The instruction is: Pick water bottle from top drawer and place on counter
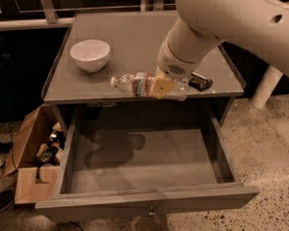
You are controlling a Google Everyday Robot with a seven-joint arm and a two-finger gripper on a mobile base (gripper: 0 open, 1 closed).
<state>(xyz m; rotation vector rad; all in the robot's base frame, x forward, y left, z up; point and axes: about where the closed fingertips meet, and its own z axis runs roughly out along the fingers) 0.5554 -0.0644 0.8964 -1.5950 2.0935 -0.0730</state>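
Observation:
The water bottle (137,84), clear and crinkled with a white cap and a red-and-white label, lies sideways with its cap to the left. My gripper (160,86) is shut on its right half and holds it over the front edge of the grey counter (135,37). The large cream arm comes in from the upper right. The top drawer (144,167) stands pulled out below, its grey floor bare. I cannot tell whether the bottle touches the counter.
A white bowl (90,55) stands at the counter's left. A black flat wrapped bar (201,82) lies at the counter's front right, next to the arm. A brown cardboard box (33,153) with cans sits on the floor left of the drawer.

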